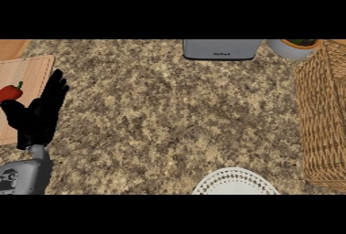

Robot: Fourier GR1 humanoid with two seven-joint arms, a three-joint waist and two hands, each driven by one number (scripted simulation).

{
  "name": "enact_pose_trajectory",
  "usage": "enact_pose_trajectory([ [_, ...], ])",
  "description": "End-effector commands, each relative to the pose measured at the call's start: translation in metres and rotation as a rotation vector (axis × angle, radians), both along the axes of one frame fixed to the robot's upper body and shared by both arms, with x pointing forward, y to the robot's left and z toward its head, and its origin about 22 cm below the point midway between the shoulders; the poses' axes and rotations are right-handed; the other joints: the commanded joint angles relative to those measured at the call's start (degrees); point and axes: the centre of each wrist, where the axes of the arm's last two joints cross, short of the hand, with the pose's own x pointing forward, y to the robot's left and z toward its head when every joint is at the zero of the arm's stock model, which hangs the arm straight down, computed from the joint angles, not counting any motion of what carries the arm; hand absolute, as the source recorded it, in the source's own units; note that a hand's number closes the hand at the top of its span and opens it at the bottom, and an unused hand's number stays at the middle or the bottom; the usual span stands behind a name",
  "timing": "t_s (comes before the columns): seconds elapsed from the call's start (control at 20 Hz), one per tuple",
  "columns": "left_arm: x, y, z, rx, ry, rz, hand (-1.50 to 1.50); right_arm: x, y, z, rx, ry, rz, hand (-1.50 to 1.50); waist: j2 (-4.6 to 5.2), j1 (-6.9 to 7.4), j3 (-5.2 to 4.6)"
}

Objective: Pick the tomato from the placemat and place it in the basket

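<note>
the tomato [9,92], red with a small green stem, is seen at the far left edge on the wooden placemat [27,73]. the left hand [39,114] is held just beside it, fingers [55,89] straight and pressed together, thumb spread toward the fruit; nothing is pinched yet. the right hand is not seen. the basket [324,114] is set well apart, across the speckled bench [169,119] at the right edge. a slip is judged likely if the fingers are closed off-centre, since the round fruit could be nudged off the mat. during the long carry, the white plate [235,182] and grey appliance [222,49] could be brushed.
</note>
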Motion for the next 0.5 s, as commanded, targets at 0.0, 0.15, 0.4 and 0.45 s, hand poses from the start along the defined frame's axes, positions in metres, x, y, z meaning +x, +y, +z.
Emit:
enact_pose_trajectory([
  [0.0,-0.009,-0.004,-0.005,0.007,-0.014,-0.005,0.0,0.021,-0.005,0.038,-0.016,-0.018,-0.076,1.5,-0.01,0.46,0.0],
  [0.15,-0.003,-0.008,-0.01,0.01,0.001,-0.015,0.0,0.057,-0.018,0.043,-0.017,-0.012,-0.12,1.5,-0.05,0.22,0.03],
  [0.4,0.009,0.005,-0.006,-0.009,0.01,0.007,0.0,0.1,-0.03,0.064,-0.127,0.013,-0.151,1.5,-0.02,0.16,0.04],
  [0.45,-0.006,0.009,-0.017,-0.001,0.002,0.012,0.0,0.112,-0.023,0.051,-0.159,0.023,-0.144,1.5,-0.03,0.45,0.05],
])
